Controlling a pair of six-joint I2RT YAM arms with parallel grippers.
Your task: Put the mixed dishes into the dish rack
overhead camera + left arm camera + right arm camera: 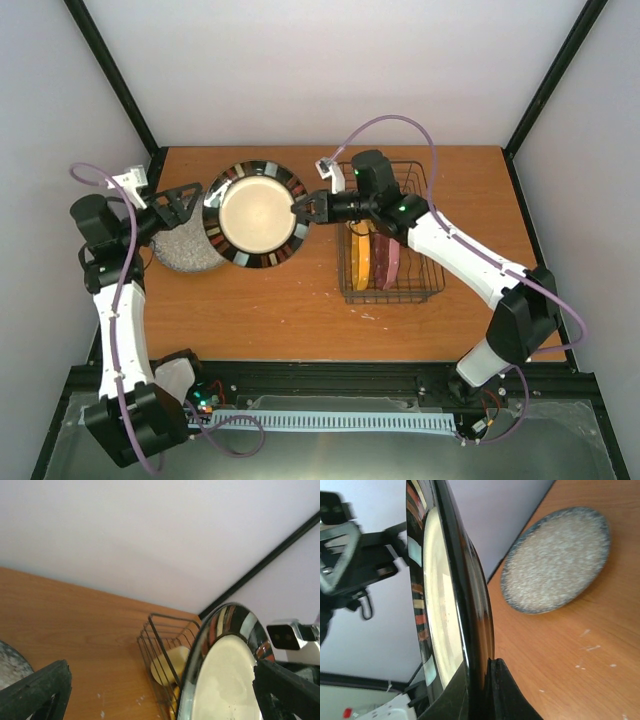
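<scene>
A cream plate with a dark striped rim hangs tilted above the table between both arms. My right gripper is shut on its right edge; in the right wrist view the fingers pinch the dark rim. At the plate's left edge my left gripper is open, its fingers spread wide of the rim. The grey speckled plate lies flat on the table under the left gripper. The dish rack holds an orange-yellow plate and a maroon-pink plate on edge.
A pale yellow dish sits in the rack's near corner. The grey plate lies near the table's back-left edge. Black frame posts stand at the back corners. The right arm reaches across the rack.
</scene>
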